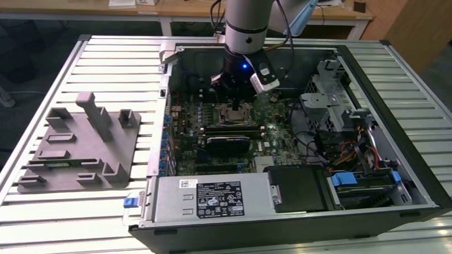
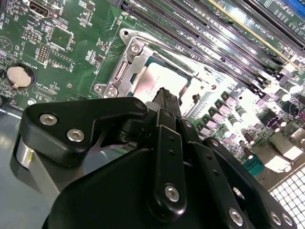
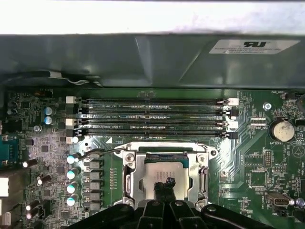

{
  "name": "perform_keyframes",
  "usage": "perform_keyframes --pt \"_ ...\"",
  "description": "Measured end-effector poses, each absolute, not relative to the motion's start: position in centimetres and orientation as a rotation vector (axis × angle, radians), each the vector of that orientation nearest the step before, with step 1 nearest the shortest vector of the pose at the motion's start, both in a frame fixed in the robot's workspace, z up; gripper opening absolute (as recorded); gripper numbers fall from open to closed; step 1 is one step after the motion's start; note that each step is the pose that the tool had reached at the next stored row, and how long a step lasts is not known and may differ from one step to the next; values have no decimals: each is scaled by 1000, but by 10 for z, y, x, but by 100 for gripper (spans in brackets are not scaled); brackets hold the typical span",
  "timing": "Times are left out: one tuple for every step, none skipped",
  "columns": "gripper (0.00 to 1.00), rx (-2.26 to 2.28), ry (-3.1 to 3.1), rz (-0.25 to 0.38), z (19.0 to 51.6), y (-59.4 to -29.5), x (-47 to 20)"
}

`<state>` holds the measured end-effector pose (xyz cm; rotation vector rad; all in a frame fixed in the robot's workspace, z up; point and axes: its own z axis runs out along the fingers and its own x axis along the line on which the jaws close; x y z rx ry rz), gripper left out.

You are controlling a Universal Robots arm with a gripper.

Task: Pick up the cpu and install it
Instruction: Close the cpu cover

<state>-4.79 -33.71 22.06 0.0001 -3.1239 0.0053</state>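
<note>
The cpu (image 3: 159,171) is a flat silver square lying level inside the metal socket frame (image 3: 129,175) on the green motherboard; in the second wrist view the cpu (image 2: 155,78) shows the same way inside the frame (image 2: 125,64). My gripper (image 3: 166,184) hangs straight above it, its black fingertips drawn together and resting on or just over the chip's top near one edge. From the second wrist view the gripper (image 2: 164,98) looks shut, with nothing between the tips. In the exterior view the gripper (image 1: 235,103) reaches down into the open computer case over the socket (image 1: 233,114).
The memory slots (image 3: 152,119) run beside the socket, with a row of capacitors (image 3: 71,174) on another side. The case walls (image 1: 367,79) ring the board, with a power supply (image 1: 211,198) and drive cage (image 1: 332,100). A grey tray with posts (image 1: 78,148) sits at the exterior view's left.
</note>
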Motion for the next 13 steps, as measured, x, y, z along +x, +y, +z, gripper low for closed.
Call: perform_keyframes --pt "11 1 -3124 4 220 -337 -48" --pt "11 2 -3124 3 220 -338 -48" --pt "11 4 -3124 0 220 -338 -48" --pt "11 6 -3124 -1 219 -339 -48" --pt "11 10 -3124 -4 219 -340 -48" --pt "11 13 -3124 -8 218 -340 -48" --pt "11 13 -3124 -9 218 -340 -50" --pt "11 14 -3124 -9 217 -340 -53" --pt "11 14 -3125 -9 217 -340 -56" --pt "11 14 -3125 -10 217 -340 -58" --pt "11 14 -3126 -11 216 -340 -59" --pt "11 15 -3126 -14 214 -340 -60" --pt "11 17 -3126 -18 213 -340 -61"
